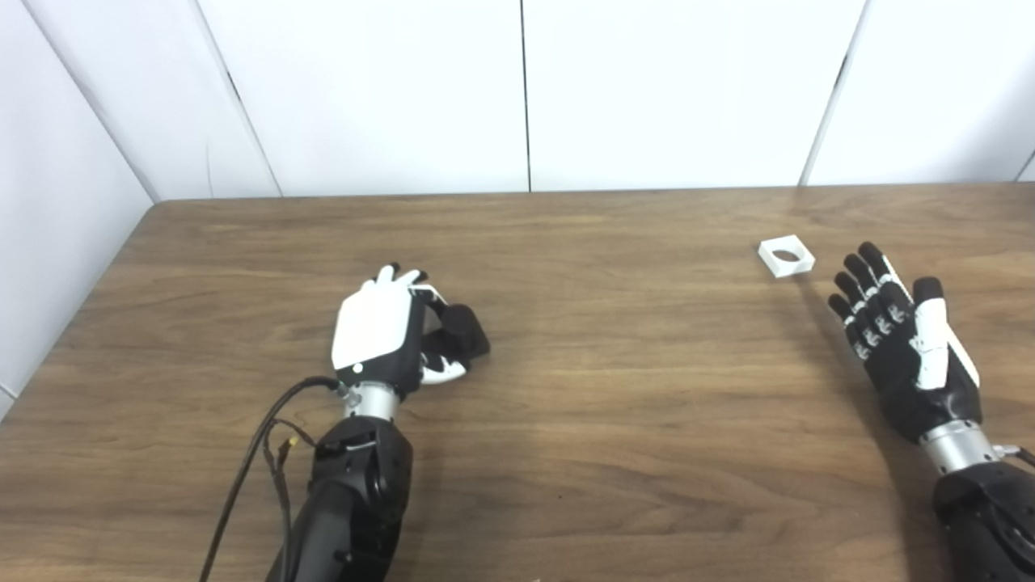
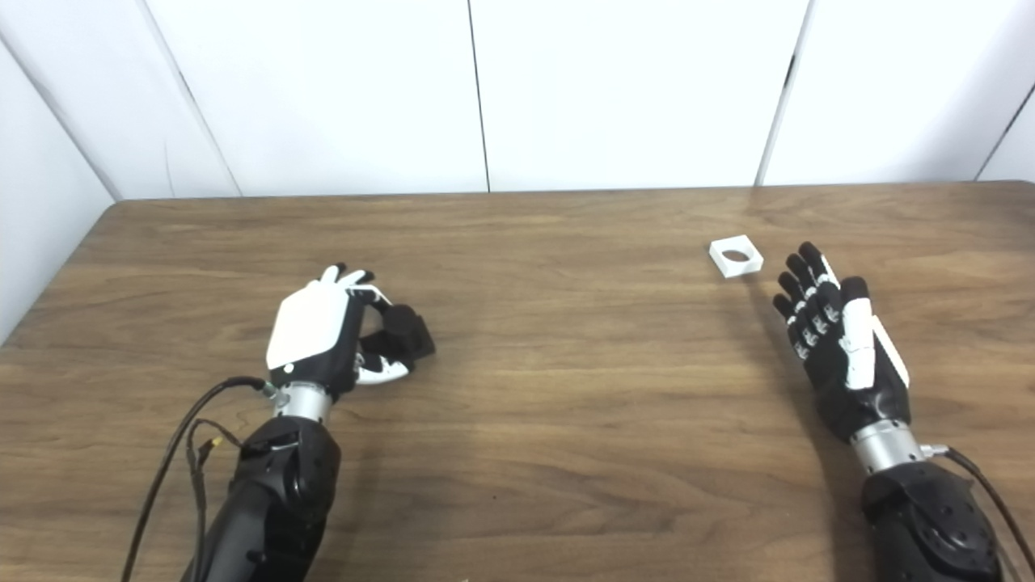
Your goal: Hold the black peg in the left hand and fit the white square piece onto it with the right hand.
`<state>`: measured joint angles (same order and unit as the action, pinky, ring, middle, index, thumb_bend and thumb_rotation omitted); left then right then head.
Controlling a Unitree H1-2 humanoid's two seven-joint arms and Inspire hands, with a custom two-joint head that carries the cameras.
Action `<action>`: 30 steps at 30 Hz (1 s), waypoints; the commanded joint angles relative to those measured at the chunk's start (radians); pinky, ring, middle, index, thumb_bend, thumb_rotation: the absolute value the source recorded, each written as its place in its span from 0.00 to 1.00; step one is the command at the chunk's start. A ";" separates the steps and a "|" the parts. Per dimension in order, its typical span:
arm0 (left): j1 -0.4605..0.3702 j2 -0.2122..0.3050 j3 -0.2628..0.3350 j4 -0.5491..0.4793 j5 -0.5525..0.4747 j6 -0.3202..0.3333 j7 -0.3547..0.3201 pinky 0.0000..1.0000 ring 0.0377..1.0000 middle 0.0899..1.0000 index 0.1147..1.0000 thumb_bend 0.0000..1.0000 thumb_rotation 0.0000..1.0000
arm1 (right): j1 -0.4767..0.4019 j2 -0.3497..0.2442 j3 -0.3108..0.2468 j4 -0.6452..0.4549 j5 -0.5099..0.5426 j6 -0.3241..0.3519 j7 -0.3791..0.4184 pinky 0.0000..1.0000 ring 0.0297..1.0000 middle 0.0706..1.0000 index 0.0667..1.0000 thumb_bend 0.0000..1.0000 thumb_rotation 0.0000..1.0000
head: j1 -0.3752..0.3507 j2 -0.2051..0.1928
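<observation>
Fingers of our left hand (image 1: 380,331) curl around the black peg (image 1: 465,327) to steady it, while our right hand (image 1: 901,339), fingers apart, waits near the white square piece (image 1: 786,255) to grasp it.

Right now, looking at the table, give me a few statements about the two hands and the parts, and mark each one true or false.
1. The left hand has its fingers curled around the black peg. True.
2. The white square piece is already fitted on the peg. False: it lies on the table, far from the peg.
3. The right hand holds the white piece. False: it is open, beside the piece, not touching.
4. The white piece has a round hole. True.
</observation>
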<state>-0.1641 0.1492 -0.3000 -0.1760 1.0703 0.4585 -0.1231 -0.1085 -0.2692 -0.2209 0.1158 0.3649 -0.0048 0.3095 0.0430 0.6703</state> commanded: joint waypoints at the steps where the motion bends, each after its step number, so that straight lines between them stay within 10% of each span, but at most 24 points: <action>1: -0.010 -0.005 -0.023 -0.045 0.023 -0.013 -0.011 0.96 0.99 0.89 0.43 0.52 0.07 | 0.073 0.066 0.027 0.058 0.015 0.003 0.001 1.00 1.00 1.00 1.00 0.60 1.00 | 0.001 0.001; 30: 0.132 -0.039 -0.120 -0.165 -0.009 -0.165 -0.032 0.93 0.98 0.89 0.43 0.52 0.07 | 0.085 0.071 0.043 0.011 0.003 0.042 -0.020 1.00 1.00 1.00 1.00 0.61 1.00 | -0.031 0.014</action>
<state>-0.0241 0.1094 -0.4178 -0.3132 1.0628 0.3163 -0.1572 -0.0949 -0.2565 -0.2004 0.0820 0.3565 0.0308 0.2924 0.0108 0.6826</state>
